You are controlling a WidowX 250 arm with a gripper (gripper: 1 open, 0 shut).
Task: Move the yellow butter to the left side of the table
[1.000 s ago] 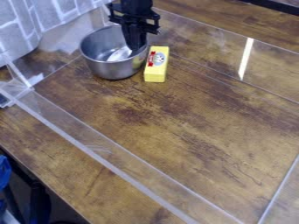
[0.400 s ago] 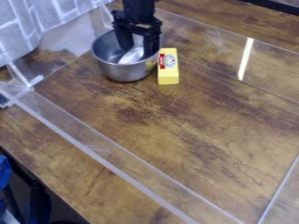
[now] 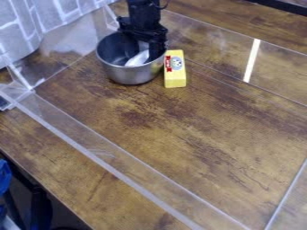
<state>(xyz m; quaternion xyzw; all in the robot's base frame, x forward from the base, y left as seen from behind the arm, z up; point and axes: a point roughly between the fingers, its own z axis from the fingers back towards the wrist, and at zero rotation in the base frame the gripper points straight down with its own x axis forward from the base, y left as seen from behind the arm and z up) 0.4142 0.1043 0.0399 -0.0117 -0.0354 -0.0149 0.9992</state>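
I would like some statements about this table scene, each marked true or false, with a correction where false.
1. The yellow butter lies on the table, to the right of the steel bowl in the picture. True.
2. The end effector grips the butter. False: its jaws are open and the butter lies free beside it.
3. The butter is inside the bowl. False: it is outside, next to the rim.
4. The end effector points downward, over the bowl's right edge. True.
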